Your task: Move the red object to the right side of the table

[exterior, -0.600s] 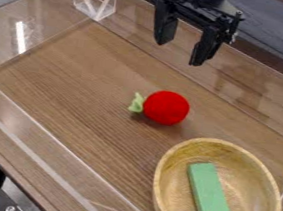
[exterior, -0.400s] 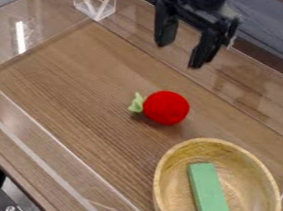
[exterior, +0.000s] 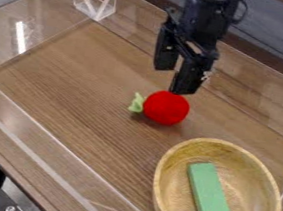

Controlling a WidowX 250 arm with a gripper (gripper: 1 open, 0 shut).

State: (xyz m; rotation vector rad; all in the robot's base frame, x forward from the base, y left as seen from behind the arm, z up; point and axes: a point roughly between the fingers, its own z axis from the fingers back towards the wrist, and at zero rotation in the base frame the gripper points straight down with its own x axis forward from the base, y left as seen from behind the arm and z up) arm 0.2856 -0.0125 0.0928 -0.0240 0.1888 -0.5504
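The red object [exterior: 168, 109], a small round bright-red toy fruit with a green tuft on its left side, lies near the middle of the wood-grain table [exterior: 73, 82]. My gripper [exterior: 172, 78] hangs just above and slightly behind it, pointing almost straight down. Its two dark fingers [exterior: 188, 83] are spread wide with nothing between them. The fingertips are close over the fruit's top; I cannot tell whether they touch it.
A round wooden bowl [exterior: 165, 172] sits at the front right with a green rectangular block [exterior: 210, 203] inside. Low clear acrylic walls [exterior: 24, 135] border the table, with a clear bracket [exterior: 93, 3] at the back left corner.
The gripper has come down and toward the front from the back of the table, and now hangs right over the red object. It stayed open. The fruit has not moved.
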